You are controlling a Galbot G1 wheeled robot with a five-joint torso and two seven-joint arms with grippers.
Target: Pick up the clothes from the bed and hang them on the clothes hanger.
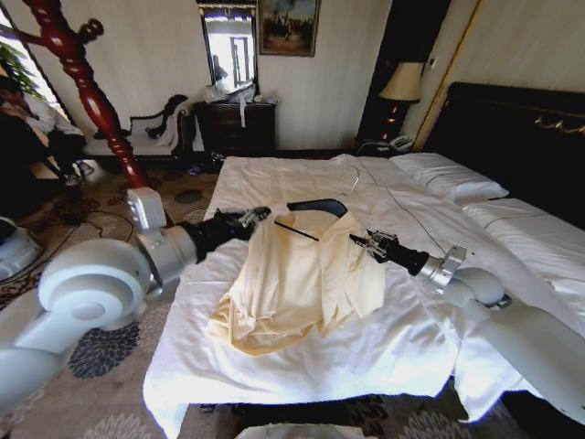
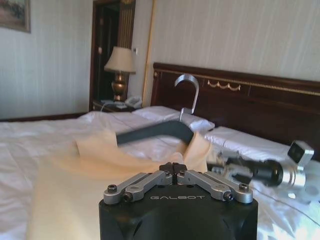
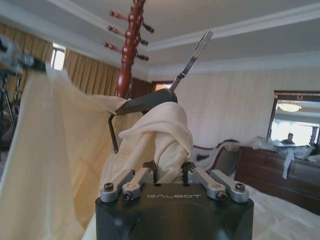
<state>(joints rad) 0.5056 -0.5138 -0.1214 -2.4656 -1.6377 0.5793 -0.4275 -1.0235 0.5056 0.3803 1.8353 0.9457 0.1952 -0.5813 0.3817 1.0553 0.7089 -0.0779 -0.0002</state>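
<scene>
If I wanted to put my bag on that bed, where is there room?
Bare duvet lies at the bed's foot, below the shirt, and beside the pillows. The middle is crowded: shirt, hanger, left end effector and right end effector.

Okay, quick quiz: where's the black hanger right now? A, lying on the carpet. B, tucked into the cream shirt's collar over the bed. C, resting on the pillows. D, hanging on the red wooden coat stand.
B: the clothes hanger sits inside the collar of the clothes, held up over the bed between the left gripper and right gripper.
</scene>
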